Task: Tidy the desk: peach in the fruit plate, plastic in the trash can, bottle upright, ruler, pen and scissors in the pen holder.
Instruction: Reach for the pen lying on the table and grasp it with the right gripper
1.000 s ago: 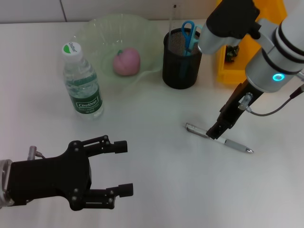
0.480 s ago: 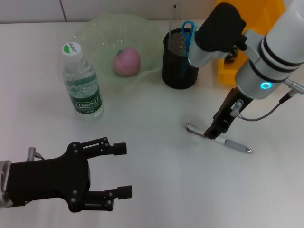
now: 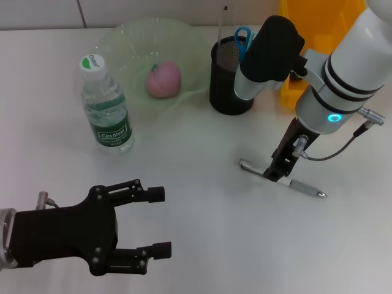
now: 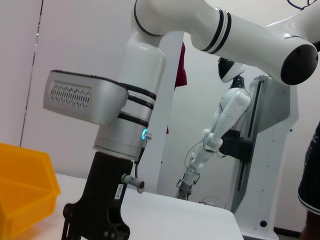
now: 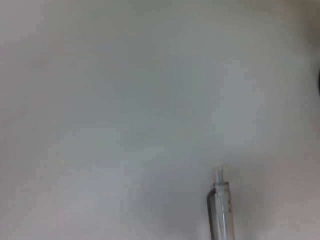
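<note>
right hand [image 3: 275, 172] has crept left along pen [image 3: 282, 179], now low over its mid-barrel on table [image 3: 202, 184]; grip width: cannot tell. grasp looks imminent; pen holder [image 3: 231, 76] waits far behind. left hand [image 3: 157, 220] idles near-left, spread wide. right wrist view shows pen's clip end [image 5: 220, 205] flat on table.
</note>
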Motion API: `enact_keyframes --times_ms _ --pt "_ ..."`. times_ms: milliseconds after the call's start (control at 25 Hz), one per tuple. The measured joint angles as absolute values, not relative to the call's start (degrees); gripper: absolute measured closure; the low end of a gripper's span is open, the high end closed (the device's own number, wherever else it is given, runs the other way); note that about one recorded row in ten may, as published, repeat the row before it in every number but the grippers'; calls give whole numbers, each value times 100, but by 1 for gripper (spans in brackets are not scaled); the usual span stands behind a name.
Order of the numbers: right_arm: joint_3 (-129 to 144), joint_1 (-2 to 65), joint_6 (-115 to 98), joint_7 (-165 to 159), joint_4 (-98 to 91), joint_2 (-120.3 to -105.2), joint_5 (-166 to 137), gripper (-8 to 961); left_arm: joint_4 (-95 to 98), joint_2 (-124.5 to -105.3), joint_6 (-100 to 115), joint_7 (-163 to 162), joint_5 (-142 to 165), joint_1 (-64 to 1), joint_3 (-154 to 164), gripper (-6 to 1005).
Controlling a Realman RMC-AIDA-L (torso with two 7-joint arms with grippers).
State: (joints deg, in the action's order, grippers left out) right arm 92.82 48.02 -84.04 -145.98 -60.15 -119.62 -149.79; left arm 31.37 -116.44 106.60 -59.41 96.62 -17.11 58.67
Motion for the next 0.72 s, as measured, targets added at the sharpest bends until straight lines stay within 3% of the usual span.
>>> enact_keyframes --times_ms 440,720 --pt "9386 4900 -8224 -14687 -5718 -11978 -14895 531 3139 -11655 10660 -5941 9662 -1715 5848 163" --pt "9432 4954 -8184 -14737 -5618 -11980 -14848 594 3138 -11649 10660 -5941 9659 -1722 5837 164"
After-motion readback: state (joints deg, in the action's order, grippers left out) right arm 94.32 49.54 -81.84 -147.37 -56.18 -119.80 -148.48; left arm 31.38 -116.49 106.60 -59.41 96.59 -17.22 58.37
